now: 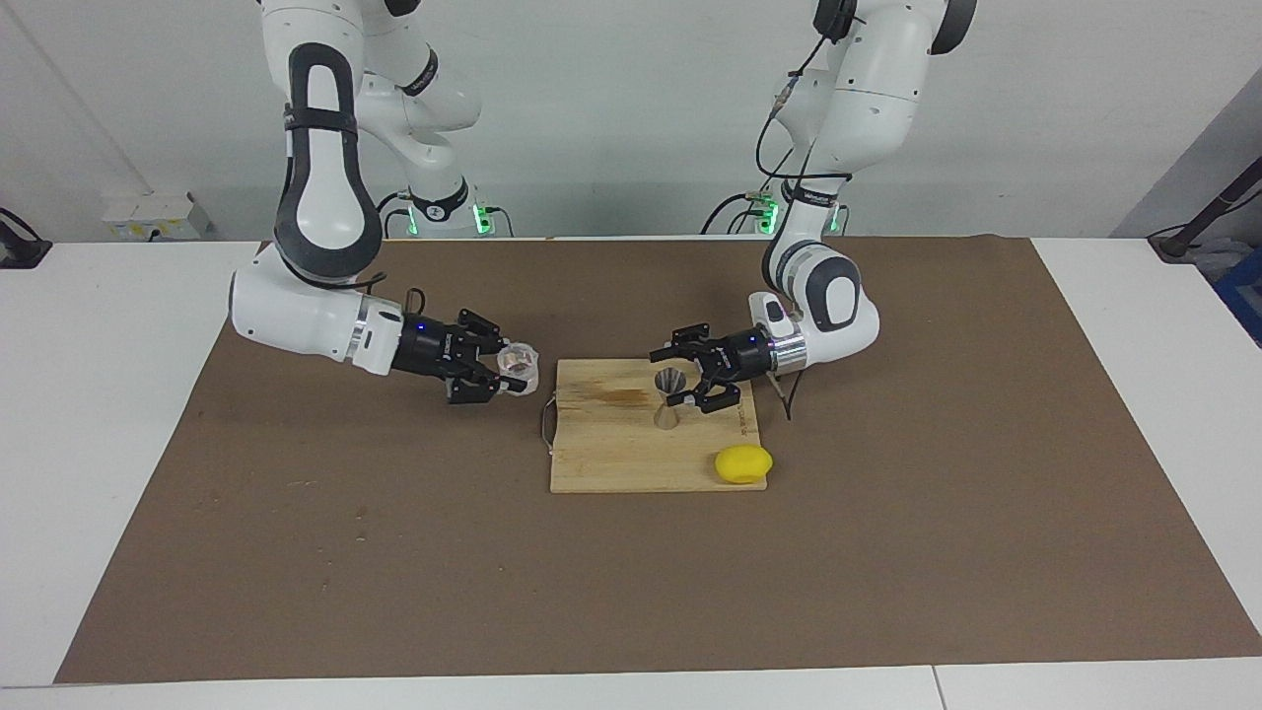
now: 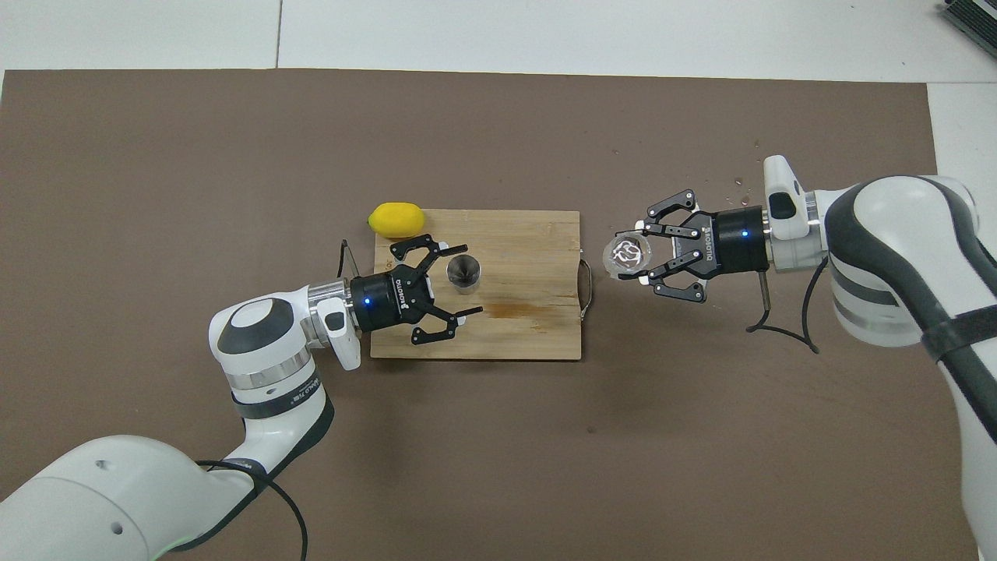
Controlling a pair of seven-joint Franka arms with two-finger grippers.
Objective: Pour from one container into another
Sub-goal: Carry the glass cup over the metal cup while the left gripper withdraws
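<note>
A pale wooden cutting board [image 1: 611,444] with a thin metal handle lies mid-table on the brown mat [image 1: 394,552]. On it stands the small silvery metal jigger [image 1: 670,397], hourglass-shaped and upright, toward the left arm's end of the board. The left gripper [image 1: 693,375] reaches in low over that end of the board, fingers spread wide on either side of the jigger; I cannot tell whether either finger touches it. In the overhead view the jigger [image 2: 463,273] sits at about two o'clock from the left gripper's wrist. The right gripper [image 1: 510,373] is up off the mat just beside the board's handle end, fingers clenched on the small clear thick-walled glass cup [image 1: 519,363]. A yellow lemon [image 1: 743,464] rests at the board's corner, farther from the robots than the jigger.
</note>
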